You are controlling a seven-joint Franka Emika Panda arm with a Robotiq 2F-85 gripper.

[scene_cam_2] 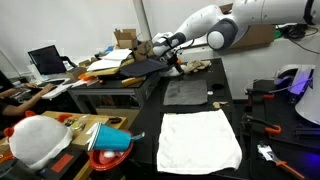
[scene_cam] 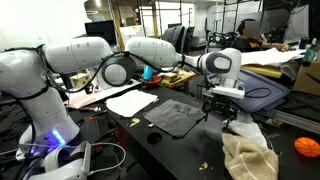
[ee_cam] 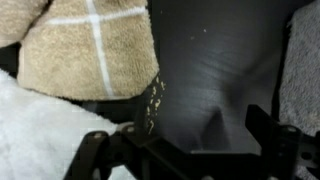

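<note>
Above the dark tabletop [ee_cam: 225, 70], with my gripper [ee_cam: 175, 132] spread and empty, I'd centre over the beige towel [ee_cam: 95, 45] before lowering.

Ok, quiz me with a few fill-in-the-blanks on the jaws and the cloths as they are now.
1. The jaws of the gripper stand ____ and hold nothing.
2. In the wrist view, the white stripes on the tan towel form a ____.
3. In an exterior view the dark grey cloth lies flat between the tan towel and a ____ towel.
4. The table under them is ____.
Missing words: open; cross; white; black.
</note>
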